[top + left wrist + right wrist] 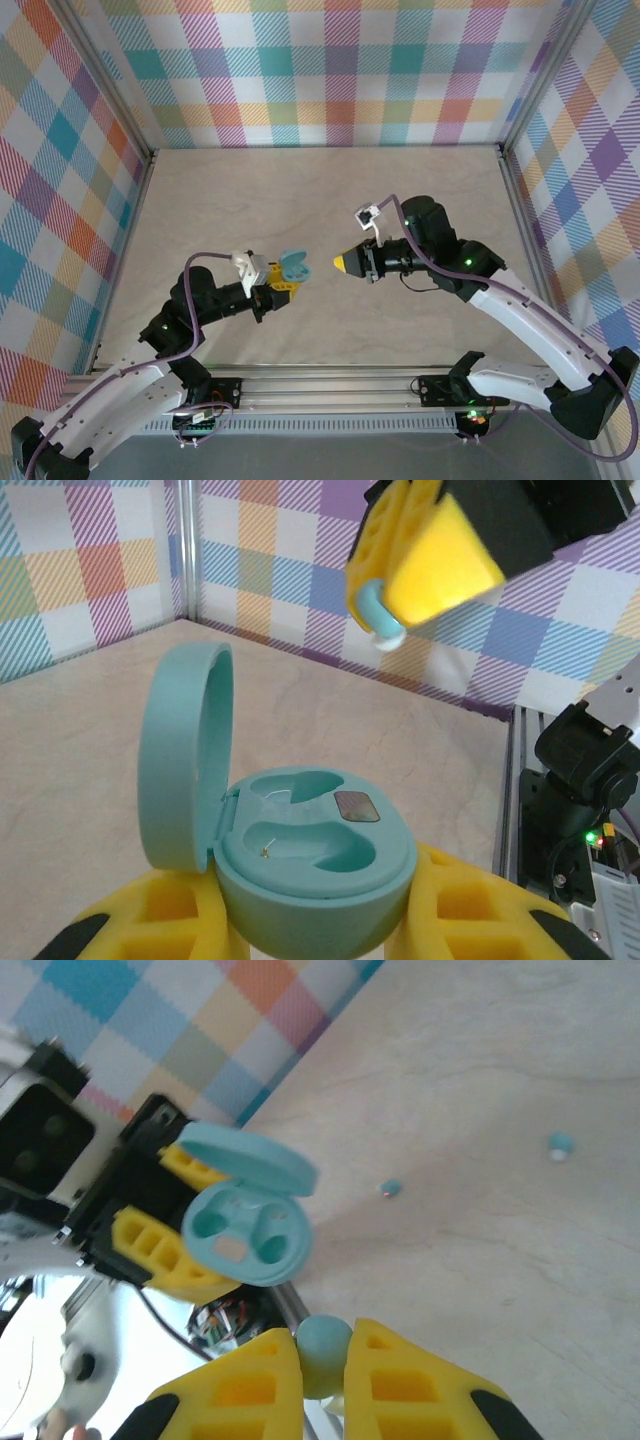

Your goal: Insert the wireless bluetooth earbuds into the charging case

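The light teal charging case (315,865) is held up off the table with my left gripper (320,935) shut on its base. Its lid (185,755) stands open to the left, and both sockets show empty. My right gripper (323,1365) is shut on one small pale blue earbud (322,1345). It hovers just right of the case (294,265) and a little above it, apart from it. In the left wrist view that earbud (380,610) pokes out under the right gripper's yellow fingers (430,555). Two more earbuds (391,1188) (559,1145) lie on the table.
The pale wood-look table (330,200) is ringed by checkered walls. A metal rail (330,385) runs along the near edge between the arm bases. My left gripper (278,280) and right gripper (347,263) face each other at mid-table.
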Robot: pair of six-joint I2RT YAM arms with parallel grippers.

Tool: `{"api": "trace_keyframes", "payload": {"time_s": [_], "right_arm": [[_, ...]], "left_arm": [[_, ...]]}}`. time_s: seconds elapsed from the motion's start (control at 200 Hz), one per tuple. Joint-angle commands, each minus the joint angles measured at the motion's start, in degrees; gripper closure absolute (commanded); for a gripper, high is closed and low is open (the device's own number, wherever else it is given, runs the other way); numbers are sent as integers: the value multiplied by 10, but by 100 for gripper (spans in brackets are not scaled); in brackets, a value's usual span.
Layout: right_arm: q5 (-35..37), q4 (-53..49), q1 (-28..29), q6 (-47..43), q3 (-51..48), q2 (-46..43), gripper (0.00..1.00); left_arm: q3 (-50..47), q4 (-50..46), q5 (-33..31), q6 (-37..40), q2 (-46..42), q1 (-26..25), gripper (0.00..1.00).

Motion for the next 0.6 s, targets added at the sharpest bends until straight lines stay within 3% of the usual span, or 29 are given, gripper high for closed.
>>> {"api": "trace_keyframes", "payload": {"time_s": [0.0, 0.595], "right_arm": [[-65, 15, 20, -55, 40, 18, 88], [-116, 47, 46, -139, 80, 103, 85]], "left_arm": [[4, 36, 22, -5, -6, -2, 100], [24, 34, 63, -39, -11, -2, 100]]}}
